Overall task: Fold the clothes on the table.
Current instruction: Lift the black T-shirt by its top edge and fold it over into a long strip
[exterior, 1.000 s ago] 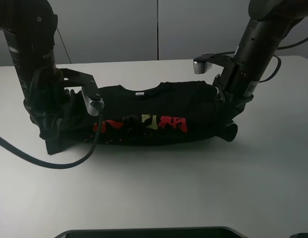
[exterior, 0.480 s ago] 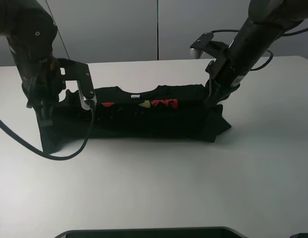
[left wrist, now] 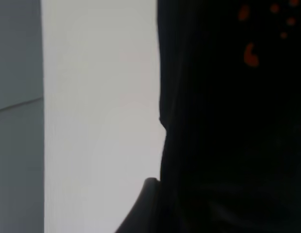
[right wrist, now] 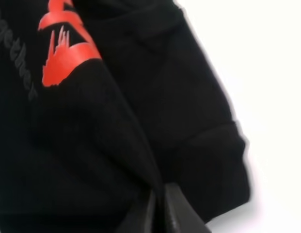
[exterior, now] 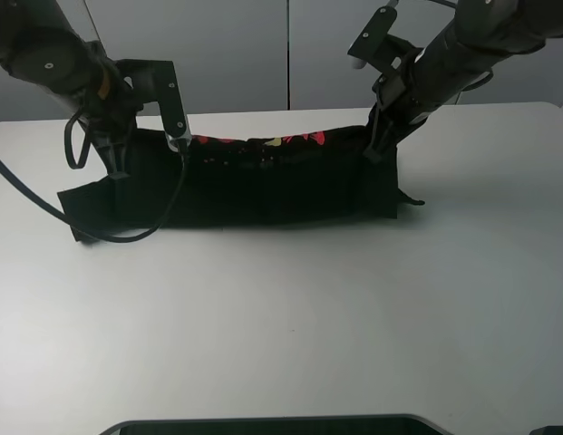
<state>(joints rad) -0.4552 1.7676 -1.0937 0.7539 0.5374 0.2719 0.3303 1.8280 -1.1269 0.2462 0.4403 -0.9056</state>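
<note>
The black T-shirt (exterior: pixel 263 186) lies as a long band across the far half of the white bench (exterior: pixel 281 344). Its near edge rests on the surface and its far edge is raised off it.

At the shirt's left end a sleeve (exterior: pixel 82 204) spreads flat on the bench. Above that end the left arm comes down, and the left pincer (exterior: pixel 116 161) is clamped on the shirt's raised far edge. A black cable (exterior: pixel 100 237) hangs from this arm and loops across the left part of the shirt. In the left wrist view the dark cloth (left wrist: pixel 228 126) fills most of the picture, with a few orange specks (left wrist: pixel 250 54) on it. Pale bench (left wrist: pixel 102 97) shows beside it, and one grey finger (left wrist: pixel 146 204) presses against the fabric's border; the other finger is hidden by cloth.

Along the middle of the raised edge runs a red and yellow print (exterior: pixel 263 140), bunched into a thin strip.

At the shirt's right end the right pincer (exterior: pixel 376 149) is closed on the same raised edge, so the cloth stretches taut between the two arms. The right wrist view shows the fingers (right wrist: pixel 177 213) drawn together around a gathered fold of the shirt (right wrist: pixel 92 145). The red print (right wrist: pixel 63 43) is near them and white bench (right wrist: pixel 266 73) lies past the hem. A small tip of fabric (exterior: pixel 412 199) sticks out on the bench just past the shirt's right end.
</note>
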